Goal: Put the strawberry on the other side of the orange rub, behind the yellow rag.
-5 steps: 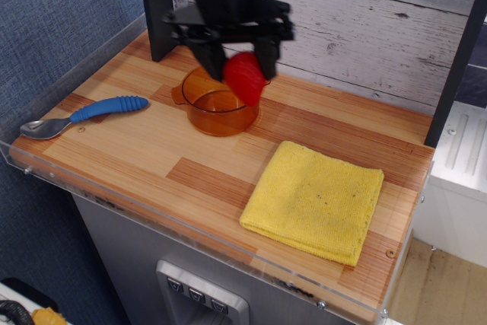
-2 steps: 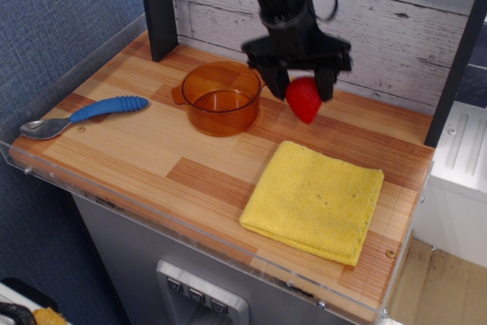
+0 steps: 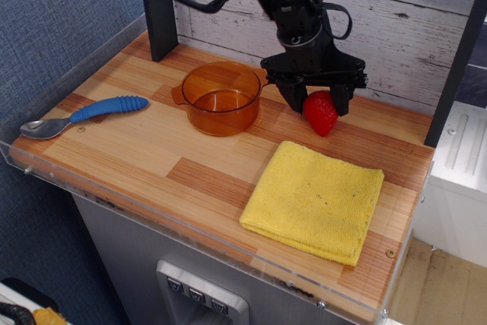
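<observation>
The red strawberry (image 3: pixel 320 112) hangs point-down between the black fingers of my gripper (image 3: pixel 316 104), which is shut on it. It is right of the amber-orange pot (image 3: pixel 221 98) and just behind the far edge of the yellow rag (image 3: pixel 316 199), low over the wooden counter. Whether the strawberry touches the wood I cannot tell. The pot stands empty at the counter's middle back. The rag lies flat at the front right.
A blue-handled spoon (image 3: pixel 84 116) lies at the left edge. A black post (image 3: pixel 158 9) stands at the back left and a white plank wall (image 3: pixel 396 28) runs behind. A clear plastic lip (image 3: pixel 190 230) edges the counter front.
My gripper has carried the strawberry from over the pot's right rim rightward and down, to a spot behind the rag.
</observation>
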### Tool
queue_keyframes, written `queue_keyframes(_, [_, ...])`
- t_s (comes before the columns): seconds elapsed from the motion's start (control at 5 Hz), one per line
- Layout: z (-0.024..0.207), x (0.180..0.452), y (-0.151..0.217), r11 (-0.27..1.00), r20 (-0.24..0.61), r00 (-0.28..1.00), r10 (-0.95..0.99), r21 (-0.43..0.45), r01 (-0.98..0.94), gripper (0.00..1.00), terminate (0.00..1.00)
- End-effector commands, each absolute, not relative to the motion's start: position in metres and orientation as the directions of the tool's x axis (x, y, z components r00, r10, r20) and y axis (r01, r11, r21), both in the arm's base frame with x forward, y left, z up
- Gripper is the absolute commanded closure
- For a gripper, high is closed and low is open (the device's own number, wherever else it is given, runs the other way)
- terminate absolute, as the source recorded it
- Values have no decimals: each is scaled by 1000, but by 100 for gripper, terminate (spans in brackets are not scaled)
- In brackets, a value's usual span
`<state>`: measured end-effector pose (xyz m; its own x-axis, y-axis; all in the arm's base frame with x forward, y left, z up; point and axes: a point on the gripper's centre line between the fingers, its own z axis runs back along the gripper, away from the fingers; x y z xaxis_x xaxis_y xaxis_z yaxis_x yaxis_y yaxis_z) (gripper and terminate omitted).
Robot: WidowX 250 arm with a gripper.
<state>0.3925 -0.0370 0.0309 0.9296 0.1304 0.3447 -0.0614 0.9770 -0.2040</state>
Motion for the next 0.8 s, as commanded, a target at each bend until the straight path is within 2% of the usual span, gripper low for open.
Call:
queue_keyframes(0.0, [45, 383, -40, 981, 355, 929, 101, -190, -34, 0, 0])
queue_keyframes(0.4, [66, 380, -32, 977, 405, 904, 134, -206, -52, 0, 0])
queue_keyframes(0.6, [87, 376, -27, 973, 398, 908, 132, -226, -42, 0, 0])
